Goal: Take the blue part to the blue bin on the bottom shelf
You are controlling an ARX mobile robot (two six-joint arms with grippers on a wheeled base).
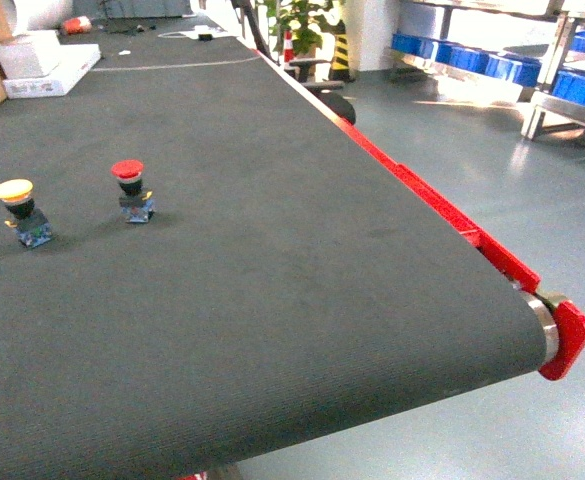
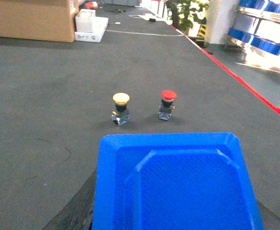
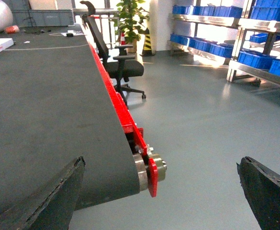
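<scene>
Close under the left wrist camera, above the dark belt table (image 2: 44, 96), a bright-blue tray-like blue part (image 2: 178, 182) with clipped corners, flanked low down by the dark fingers (image 2: 70, 213) of the left pincer (image 2: 173, 218); clamped between them. Just beyond on the belt, standing upright side by side, a yellow push-button (image 2: 121, 108) and a red push-button (image 2: 167, 104). Right pincer (image 3: 161, 191) spread wide and holding nothing, past the belt's red-capped end roller (image 3: 151, 170), with blue crates (image 3: 202, 45) on steel racks (image 3: 235, 69) well apart across the floor.
</scene>
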